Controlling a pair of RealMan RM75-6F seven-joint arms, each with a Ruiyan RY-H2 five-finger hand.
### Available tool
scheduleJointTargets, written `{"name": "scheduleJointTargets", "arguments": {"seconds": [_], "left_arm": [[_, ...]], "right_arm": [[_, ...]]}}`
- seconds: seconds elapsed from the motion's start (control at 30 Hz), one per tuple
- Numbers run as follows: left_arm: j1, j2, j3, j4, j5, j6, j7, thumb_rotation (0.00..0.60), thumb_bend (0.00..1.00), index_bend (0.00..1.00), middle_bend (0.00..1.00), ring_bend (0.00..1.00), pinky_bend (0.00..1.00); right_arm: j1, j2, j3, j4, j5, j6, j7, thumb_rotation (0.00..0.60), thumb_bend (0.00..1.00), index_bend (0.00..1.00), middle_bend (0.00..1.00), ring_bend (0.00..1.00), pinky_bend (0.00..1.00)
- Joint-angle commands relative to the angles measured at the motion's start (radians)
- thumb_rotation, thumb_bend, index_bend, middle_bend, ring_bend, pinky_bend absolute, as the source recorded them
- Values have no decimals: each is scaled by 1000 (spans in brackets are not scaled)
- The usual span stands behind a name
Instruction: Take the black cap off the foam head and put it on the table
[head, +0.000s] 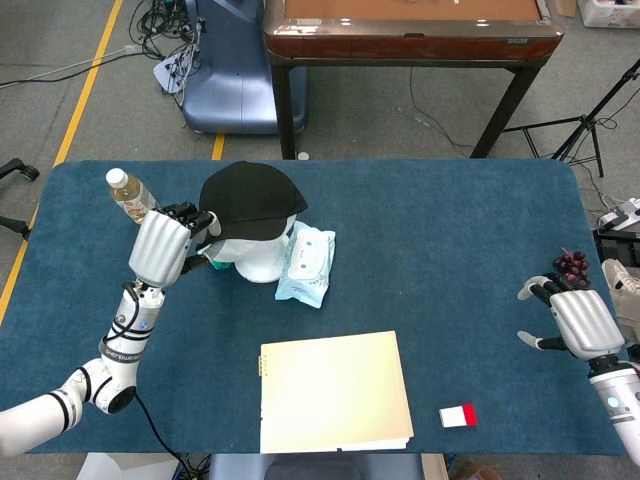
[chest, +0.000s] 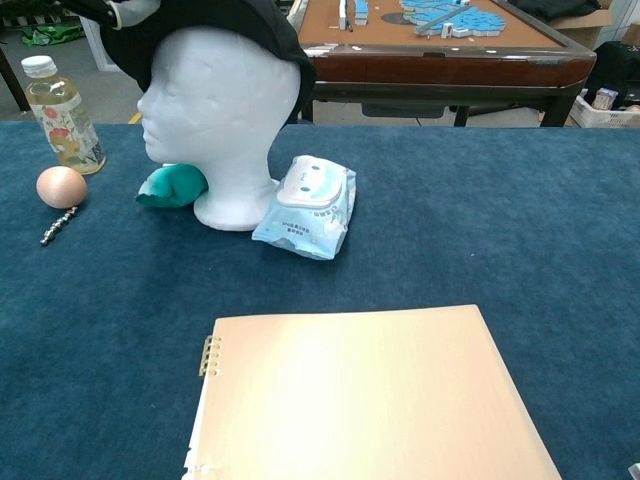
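**While the brim tips up, the cap sits on the head**

Where the left hand (head: 160, 248) reaches in from the left, its fingers close on the brim of the black cap (head: 250, 198), which covers the crown of the white foam head (chest: 222, 110) with its front edge raised clear of the face. The foam head stands upright on the blue table (head: 440, 260), toward the far left. Just beside its right side lies a pack of wet wipes (chest: 307, 208); a teal cloth (chest: 172, 185) is tucked against its base on the left. Further left are a drink bottle (chest: 59, 113), a peach-coloured ball (chest: 61, 187) and a small metal chain (chest: 58, 225). A cream notebook (head: 334, 391) lies at the near edge, a red-and-white card (head: 458, 415) to its right. The right hand (head: 572, 318) hovers at the right edge, fingers spread, holding nothing, near a bunch of dark grapes (head: 572, 264).
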Motion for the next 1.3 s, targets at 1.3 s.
{"name": "scheduleJointTargets", "arguments": {"seconds": [1.3], "left_arm": [[-62,19,-51,137,-137,-88,26,600,532,648,760,599,776]], "right_arm": [[12,-17,-11,18,-1,-19,7,600,0,412,330,222,363]]}}
